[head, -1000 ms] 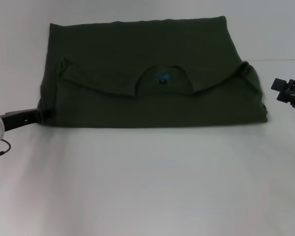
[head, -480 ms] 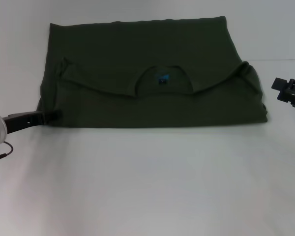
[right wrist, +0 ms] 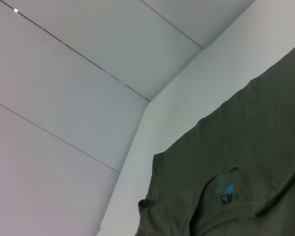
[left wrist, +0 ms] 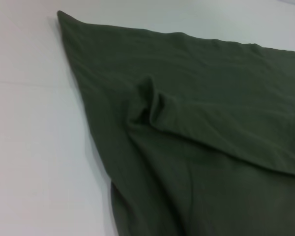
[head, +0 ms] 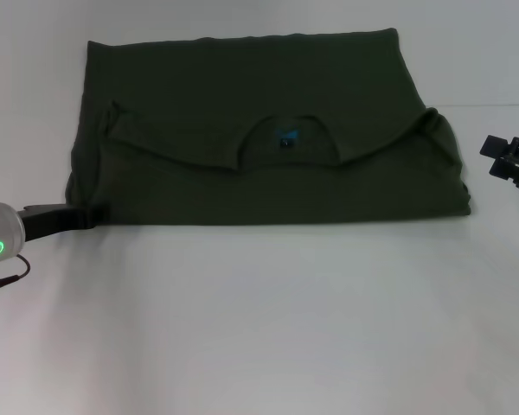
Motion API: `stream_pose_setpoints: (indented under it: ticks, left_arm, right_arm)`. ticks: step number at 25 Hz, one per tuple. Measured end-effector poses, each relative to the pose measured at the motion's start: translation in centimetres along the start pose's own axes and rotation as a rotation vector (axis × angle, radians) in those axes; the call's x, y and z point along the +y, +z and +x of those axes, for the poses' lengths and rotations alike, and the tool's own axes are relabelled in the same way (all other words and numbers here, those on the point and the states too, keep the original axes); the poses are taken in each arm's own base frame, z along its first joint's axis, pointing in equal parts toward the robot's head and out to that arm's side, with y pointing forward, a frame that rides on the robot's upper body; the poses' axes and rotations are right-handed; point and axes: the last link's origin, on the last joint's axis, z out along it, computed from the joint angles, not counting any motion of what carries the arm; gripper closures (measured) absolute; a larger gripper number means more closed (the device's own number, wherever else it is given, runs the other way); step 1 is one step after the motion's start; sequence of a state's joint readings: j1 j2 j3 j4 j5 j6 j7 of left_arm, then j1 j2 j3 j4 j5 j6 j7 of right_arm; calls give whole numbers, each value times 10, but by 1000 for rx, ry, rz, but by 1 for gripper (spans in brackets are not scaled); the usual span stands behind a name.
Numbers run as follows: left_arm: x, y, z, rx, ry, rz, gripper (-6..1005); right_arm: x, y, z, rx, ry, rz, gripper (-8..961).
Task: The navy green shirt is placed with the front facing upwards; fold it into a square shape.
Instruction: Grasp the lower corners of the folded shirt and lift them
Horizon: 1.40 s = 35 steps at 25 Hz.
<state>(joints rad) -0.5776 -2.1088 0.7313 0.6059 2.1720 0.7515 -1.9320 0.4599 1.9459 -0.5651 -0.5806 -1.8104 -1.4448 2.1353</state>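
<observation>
The navy green shirt (head: 268, 130) lies folded across the far half of the white table (head: 268, 328). My left gripper (head: 91, 215) touches its near left corner, though I cannot tell its grip. My right gripper (head: 510, 162) hangs just off the shirt's right edge, likewise unclear.

Left pincer (head: 93, 215) tips lost against shirt (head: 259, 130) edge; right pincer (head: 510, 162) cut off

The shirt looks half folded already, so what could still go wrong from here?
The left gripper sits at the near left corner of the navy green shirt, where layers are stacked; it might catch only one layer and leave the fold uneven. The right gripper waits off the shirt's right side, so a one-sided pull could drag the cloth across the white table and skew the fold.
</observation>
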Motion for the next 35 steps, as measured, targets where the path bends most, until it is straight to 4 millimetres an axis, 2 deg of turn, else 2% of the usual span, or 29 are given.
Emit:
stream_pose_setpoints:
  ticks: [1, 12, 18, 22, 26, 31, 33, 35]
  left_arm:
    - [0, 0, 0, 3, 1, 3, 436]
    - [0, -4, 9, 28, 5, -2, 879]
    - [-7, -18, 23, 37, -126, -57, 996]
    - [-16, -26, 35, 27, -272, -89, 995]
    - [-21, -28, 45, -13, -362, -85, 994]
    - [-19, -26, 51, -24, -364, -74, 992]
    - [-19, -25, 52, -21, -360, -72, 992]
    - [-18, -24, 53, -19, -357, -70, 991]
  right_arm:
    - [0, 0, 0, -1, 1, 0, 220]
    - [0, -1, -2, -8, 1, 1, 221]
    - [-1, -2, -2, 0, -4, 5, 222]
    - [-2, -3, -4, 60, -24, 34, 223]
    - [-4, -2, -15, 144, -37, 108, 233]
    - [-4, 7, -47, 193, -84, 274, 245]
    - [-1, 21, -62, 237, -126, 386, 250]
    - [1, 27, -64, 255, -143, 410, 255]
